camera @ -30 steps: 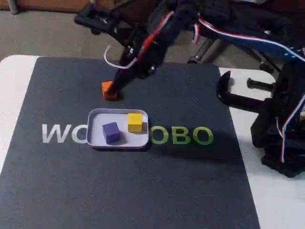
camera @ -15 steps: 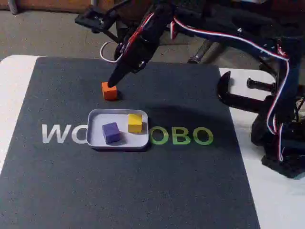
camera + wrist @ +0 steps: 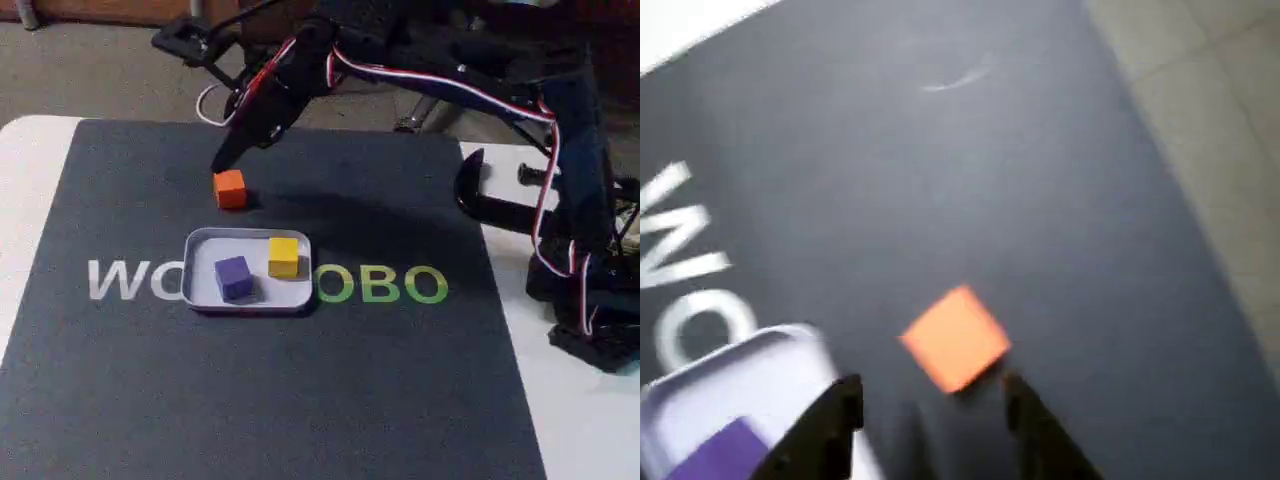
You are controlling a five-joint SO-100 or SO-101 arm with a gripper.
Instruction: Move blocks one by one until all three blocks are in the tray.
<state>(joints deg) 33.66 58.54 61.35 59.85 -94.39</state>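
Observation:
The orange block [image 3: 230,188] [image 3: 956,337] sits on the dark mat just behind the tray [image 3: 203,292] [image 3: 760,375]. Inside the tray lie the purple block [image 3: 233,277] [image 3: 725,452] on the left and the yellow block [image 3: 284,255] on the right. My gripper [image 3: 222,163] [image 3: 930,395] hangs just above and behind the orange block, open, holding nothing. In the wrist view the two dark fingertips [image 3: 840,400] straddle empty mat a little short of the orange block.
The dark mat [image 3: 400,380] carries white and green lettering [image 3: 380,285] beside the tray. A black clamp [image 3: 500,200] and the arm's base [image 3: 590,290] stand at the right in the fixed view. White tabletop [image 3: 25,190] borders the mat.
My gripper has come down and drawn back just behind the orange block. The orange block stays where it was on the mat.

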